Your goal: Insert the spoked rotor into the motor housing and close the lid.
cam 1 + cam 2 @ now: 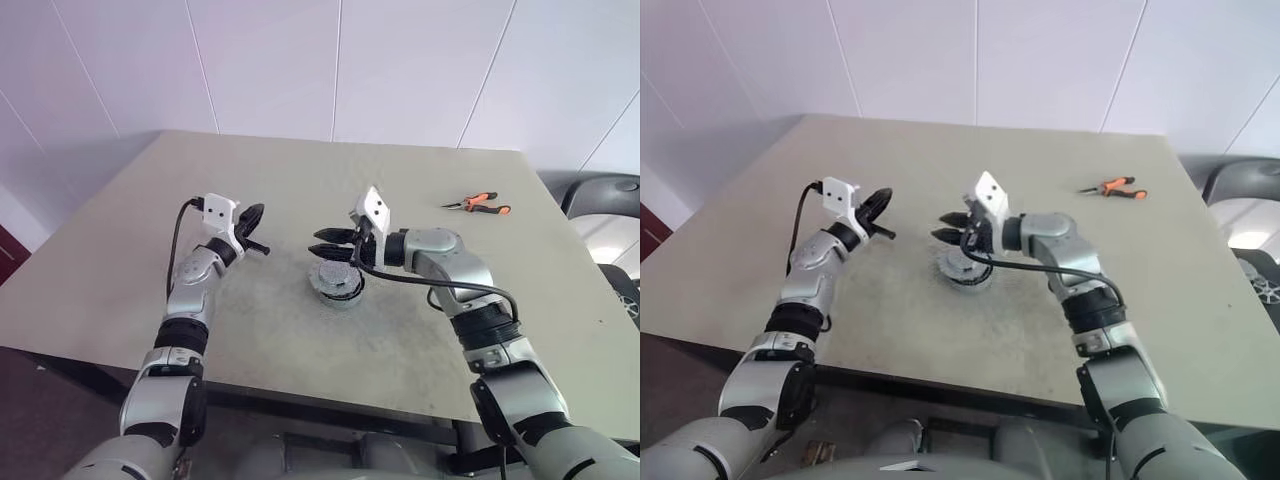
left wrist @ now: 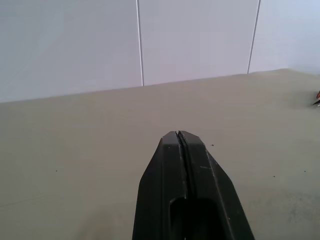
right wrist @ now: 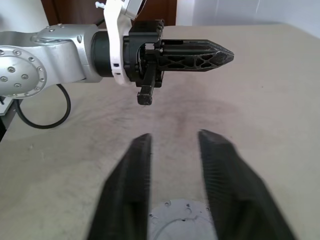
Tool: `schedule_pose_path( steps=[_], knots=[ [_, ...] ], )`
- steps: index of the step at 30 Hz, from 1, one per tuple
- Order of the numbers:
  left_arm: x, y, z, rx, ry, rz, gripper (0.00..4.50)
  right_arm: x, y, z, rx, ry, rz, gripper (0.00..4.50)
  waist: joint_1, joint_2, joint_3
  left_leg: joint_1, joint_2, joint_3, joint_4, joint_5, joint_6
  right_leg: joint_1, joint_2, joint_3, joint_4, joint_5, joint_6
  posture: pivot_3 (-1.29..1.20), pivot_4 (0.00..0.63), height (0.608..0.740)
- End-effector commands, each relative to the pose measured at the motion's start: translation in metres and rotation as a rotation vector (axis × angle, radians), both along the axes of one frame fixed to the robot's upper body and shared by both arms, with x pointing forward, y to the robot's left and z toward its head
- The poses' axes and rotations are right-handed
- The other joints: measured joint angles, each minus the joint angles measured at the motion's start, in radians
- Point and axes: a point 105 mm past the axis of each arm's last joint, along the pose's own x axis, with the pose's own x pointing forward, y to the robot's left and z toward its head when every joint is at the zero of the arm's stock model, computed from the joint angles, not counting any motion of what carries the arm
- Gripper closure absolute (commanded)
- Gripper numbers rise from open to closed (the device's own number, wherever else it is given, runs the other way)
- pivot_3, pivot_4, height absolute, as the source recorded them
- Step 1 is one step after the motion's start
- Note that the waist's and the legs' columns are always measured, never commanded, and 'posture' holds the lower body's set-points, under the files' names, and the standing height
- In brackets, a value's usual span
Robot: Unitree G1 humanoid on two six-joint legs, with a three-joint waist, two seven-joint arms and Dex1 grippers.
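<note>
- The motor housing (image 1: 336, 281) sits near the middle of the tabletop (image 1: 300, 180), a round, shallow, silver-grey metal casing. From the right wrist view its top looks like a flat pale disc with small holes, so the lid may already be on; the spoked rotor cannot be told apart from it.
- The right gripper (image 1: 332, 243) hovers just above the housing, its ribbed black fingers (image 3: 131, 175) parted with a gap between them and nothing pinched.
- The left gripper (image 1: 255, 228) hangs off to the left, well apart from the housing, its fingers (image 2: 185, 165) pressed together and empty.
- Judged step: seating or closing the top of the housing. The next move likely calls for lowering squarely onto the rim.
- Orange-handled pliers (image 1: 478, 204) lie at the far right.
</note>
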Motion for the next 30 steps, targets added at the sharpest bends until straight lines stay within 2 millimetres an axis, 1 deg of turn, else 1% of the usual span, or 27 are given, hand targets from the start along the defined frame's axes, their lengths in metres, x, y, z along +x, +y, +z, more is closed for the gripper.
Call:
schedule_pose_path(
  steps=[1,4,6,8,10,13,15,16,20,23,29,30],
  knots=[
    [0.000,0.001,0.014,-0.004,-0.048,-0.003,4.50,-0.003,0.004,0.007,-0.010,-0.058,0.014,4.44,0.002,0.000,0.000,0.000,0.000,0.000,0.000,0.000,0.000,0.000,0.000,0.000,0.000,0.000,0.000,0.00,0.000,0.740],
    [0.000,0.000,0.014,-0.005,-0.046,-0.005,4.50,-0.002,0.002,-0.001,-0.065,-0.090,0.003,4.47,0.002,0.000,0.000,0.000,0.000,0.000,0.000,0.000,0.000,0.000,0.000,0.000,0.000,0.000,0.000,0.00,0.000,0.740],
    [0.000,0.000,0.014,-0.006,-0.045,-0.010,4.50,0.001,0.000,-0.003,-0.081,-0.107,-0.019,4.47,0.001,0.000,0.000,0.000,0.000,0.000,0.000,0.000,0.000,0.000,0.000,0.000,0.000,0.000,0.000,0.00,0.000,0.740],
    [-0.002,-0.003,0.014,-0.009,-0.045,-0.027,4.50,0.005,-0.002,-0.003,-0.083,-0.116,-0.042,4.11,0.001,0.000,0.000,0.000,0.000,0.000,0.000,0.000,0.000,0.000,0.000,0.000,0.000,0.000,0.000,0.00,0.000,0.740],
    [-0.006,-0.011,0.014,-0.017,-0.048,-0.087,4.50,0.007,-0.003,-0.005,-0.094,-0.118,-0.051,3.57,0.000,0.000,0.000,0.000,0.000,0.000,0.000,0.000,0.000,0.000,0.000,0.000,0.000,0.000,0.000,0.00,0.000,0.740],
    [-0.022,-0.027,0.015,-0.030,-0.058,-0.233,4.50,0.008,-0.006,-0.011,-0.108,-0.107,-0.056,2.51,-0.002,0.000,0.000,0.000,0.000,0.000,0.000,0.000,0.000,0.000,0.000,0.000,0.000,0.000,0.000,0.00,0.000,0.740],
    [-0.029,-0.030,0.014,-0.029,-0.052,-0.287,4.50,0.006,-0.006,-0.014,-0.110,-0.086,-0.045,1.77,-0.003,0.000,0.000,0.000,0.000,0.000,-0.001,0.000,0.000,0.000,0.000,0.000,0.000,0.000,-0.001,0.00,0.000,0.740],
    [-0.033,-0.030,0.013,-0.030,-0.047,-0.310,4.50,0.005,-0.005,-0.014,-0.109,-0.078,-0.037,1.48,-0.003,0.000,0.000,0.000,0.000,0.000,-0.001,0.000,0.000,0.000,0.000,0.000,0.000,0.000,-0.001,0.00,0.000,0.740],
    [-0.045,-0.030,0.013,-0.026,-0.034,-0.388,4.50,0.003,-0.004,-0.016,-0.104,-0.062,-0.026,1.48,-0.005,0.000,0.000,0.001,0.000,0.000,0.000,0.000,0.000,0.000,0.000,0.000,0.001,-0.001,-0.003,0.00,0.000,0.740],
    [-0.053,-0.026,0.011,0.000,-0.020,-0.424,4.50,0.002,-0.004,-0.024,-0.130,-0.036,-0.020,1.48,-0.006,0.000,0.000,0.001,0.001,0.000,0.000,0.000,0.000,0.001,0.001,0.000,0.001,-0.001,-0.004,0.00,0.000,0.740],
    [-0.054,-0.016,0.010,0.029,-0.011,-0.396,4.50,0.006,-0.005,-0.033,-0.134,-0.002,-0.054,1.48,-0.003,0.000,0.000,0.001,0.001,0.000,0.001,0.000,-0.001,0.001,0.001,0.000,0.001,-0.001,-0.004,0.00,0.000,0.740],
    [-0.054,-0.016,0.011,0.032,-0.012,-0.394,4.50,0.006,-0.005,-0.035,-0.140,-0.003,-0.058,1.13,-0.004,0.000,0.000,0.001,0.001,0.000,0.001,0.000,-0.001,0.001,0.001,0.000,0.001,-0.001,-0.004,0.00,0.000,0.740]
  ],
)
